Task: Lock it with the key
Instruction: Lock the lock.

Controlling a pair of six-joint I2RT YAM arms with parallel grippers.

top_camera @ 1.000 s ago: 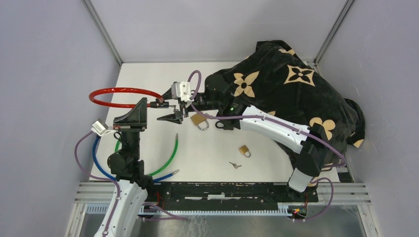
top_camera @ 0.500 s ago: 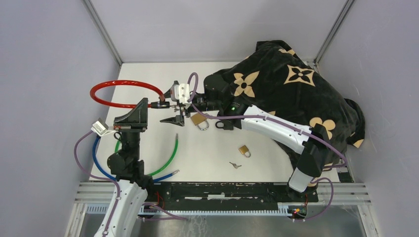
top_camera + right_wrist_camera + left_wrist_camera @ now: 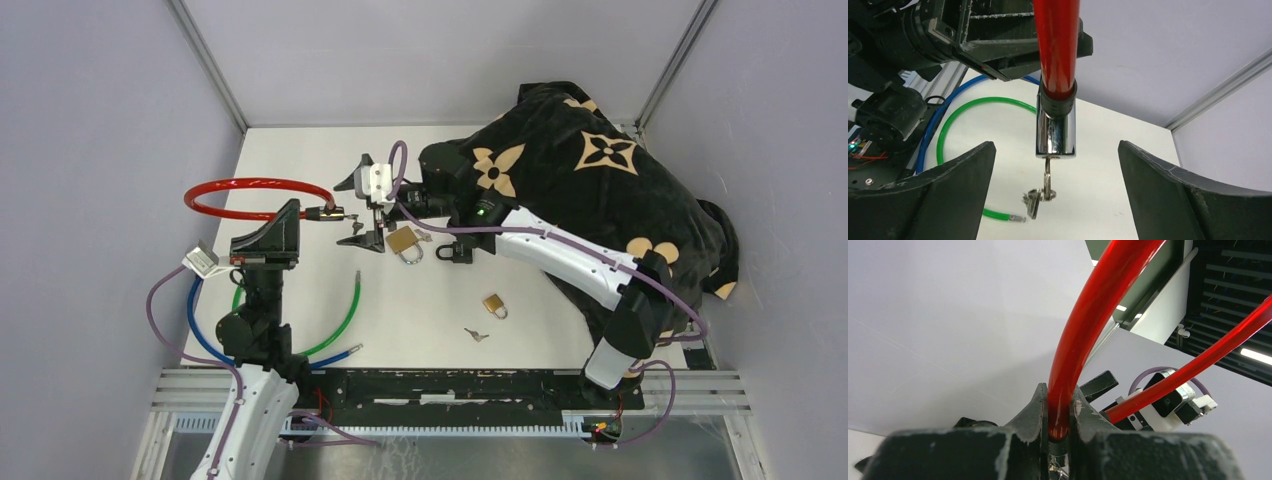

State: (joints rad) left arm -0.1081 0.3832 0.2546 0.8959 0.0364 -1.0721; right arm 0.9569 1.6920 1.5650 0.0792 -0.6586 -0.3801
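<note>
Counter: a white flat counter (image 3: 440, 300) is seen beneath both sets of fingers.

Blanket: a black plush blanket with tan flower prints (image 3: 590, 170) is heaped behind the right fingers, over the counter's far right corner.

Red cable: a red plastic-sheathed cable loop (image 3: 250, 185) is held off the counter, and its end is gripped by the left fingers.

Green cable: a green sheathed cable (image 3: 345, 310) is laid in an arc on the counter, below and nearer than the left fingers.

Blue cable: a blue sheathed cable (image 3: 200, 330) is curved just outside the green one.

Left fingers: the left fingers (image 3: 1035, 412) are clenched on the red cable just behind its metal end.

Right fingers: the right fingers (image 3: 948, 190) are released and spread wide, one on each side of the lock barrel; nothing is touched by them.

Lock barrel: a chrome cylindrical lock barrel (image 3: 1056, 132) is fitted on the red cable's end, centred between the right fingers.

Padlocks: a brass padlock (image 3: 403, 242) is lying just beside the right fingers, and a smaller brass padlock (image 3: 494, 304) is well apart from them.

Key: a small silver key (image 3: 1048, 172) is seated in the barrel's end, with one spare key (image 3: 1035, 197) hung from it.

Loose key: another small key (image 3: 476, 335) is lying near the smaller padlock.
</note>
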